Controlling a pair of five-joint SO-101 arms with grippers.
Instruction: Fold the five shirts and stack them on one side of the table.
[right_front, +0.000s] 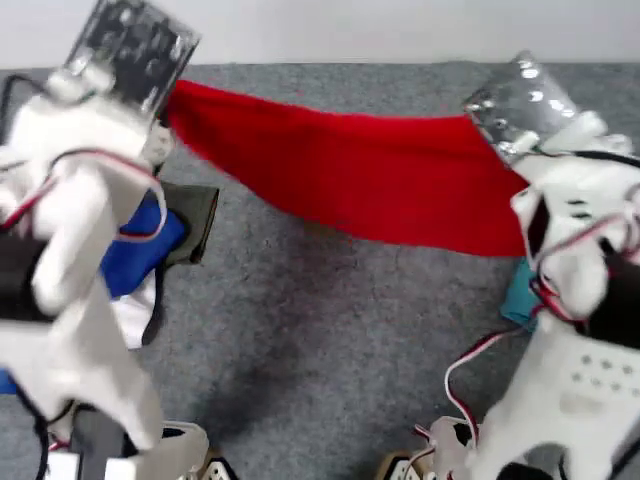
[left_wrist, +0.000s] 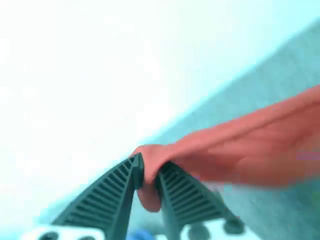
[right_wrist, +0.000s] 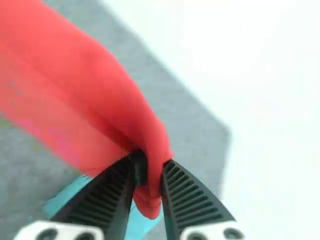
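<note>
High view: soft red shirt (right_front: 370, 185) stretched between left hand (left_wrist: 148, 175) and right hand (right_wrist: 149, 172), both pinching it.

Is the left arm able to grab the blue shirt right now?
Probably not. The left end effector is shut on the red shirt, stretched to the right end effector. The blue shirt lies beneath the left arm.

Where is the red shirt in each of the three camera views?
High view: the red shirt is stretched across the far side of the grey table.
Left wrist view: one end is pinched in the left gripper.
Right wrist view: the other end is pinched in the right gripper.
Shared landmark: the grey table beneath the shirt.
</note>
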